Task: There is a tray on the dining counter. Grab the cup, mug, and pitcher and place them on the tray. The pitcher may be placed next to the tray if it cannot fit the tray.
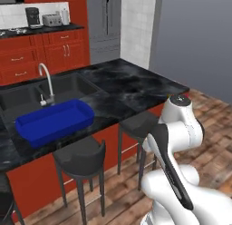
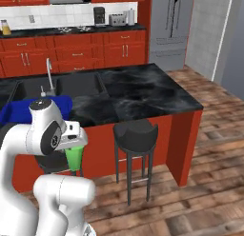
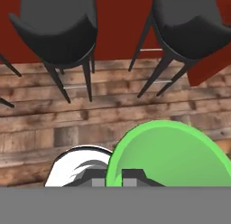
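Gripper (image 2: 72, 145) clenched on the cup (image 2: 73, 158) (held low, near the stools (image 2: 135, 133)); lift it upright above the dining counter (image 2: 143, 90), then toward the tray (image 1: 54, 119) at left.

No legible text, labels or numbers anywhere.

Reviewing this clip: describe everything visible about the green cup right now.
The cup is a bright green, handleless tumbler of plastic-looking material, tapering toward its base. It hangs upright in the shut gripper, low beside the robot's body, above the wooden floor and in front of the stools, not on the dining counter. In the hand view its open round rim faces the camera, apparently empty.
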Available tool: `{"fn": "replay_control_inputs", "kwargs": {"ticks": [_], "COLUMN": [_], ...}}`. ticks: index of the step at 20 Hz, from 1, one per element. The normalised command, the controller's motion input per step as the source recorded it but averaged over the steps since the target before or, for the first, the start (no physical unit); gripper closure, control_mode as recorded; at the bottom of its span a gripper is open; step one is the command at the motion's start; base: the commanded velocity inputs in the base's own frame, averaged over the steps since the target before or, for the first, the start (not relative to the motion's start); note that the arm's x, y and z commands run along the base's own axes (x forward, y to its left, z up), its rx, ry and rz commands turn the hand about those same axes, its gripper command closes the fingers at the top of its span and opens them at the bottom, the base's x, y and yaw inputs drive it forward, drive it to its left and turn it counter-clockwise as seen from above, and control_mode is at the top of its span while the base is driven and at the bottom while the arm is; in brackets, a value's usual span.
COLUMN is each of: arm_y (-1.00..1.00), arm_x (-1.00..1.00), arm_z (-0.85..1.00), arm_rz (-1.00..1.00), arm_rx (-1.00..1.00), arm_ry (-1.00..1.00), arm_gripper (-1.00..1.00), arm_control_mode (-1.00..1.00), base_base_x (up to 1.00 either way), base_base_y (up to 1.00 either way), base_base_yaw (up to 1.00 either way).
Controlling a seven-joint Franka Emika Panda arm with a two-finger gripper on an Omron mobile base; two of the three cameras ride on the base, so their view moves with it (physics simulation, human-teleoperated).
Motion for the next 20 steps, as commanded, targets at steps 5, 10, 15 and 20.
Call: {"fn": "replay_control_inputs", "kwargs": {"ticks": [5,10,15,20], "arm_y": [0.0,0.0,0.0,0.0], "arm_x": [0.0,0.0,0.0,0.0], "arm_z": [0.0,0.0,0.0,0.0], "arm_rz": [0.0,0.0,0.0,0.0], "arm_rx": [0.0,0.0,0.0,0.0], "arm_ry": [0.0,0.0,0.0,0.0], "arm_gripper": [1.0,1.0,1.0,1.0], "arm_control_mode": [1.0,1.0,1.0,1.0], "base_base_x": [0.65,0.54,0.61,0.59], "base_base_y": [0.1,0.52,0.71,0.62], "base_base_yaw": [0.0,-0.15,-0.06,0.0]}}
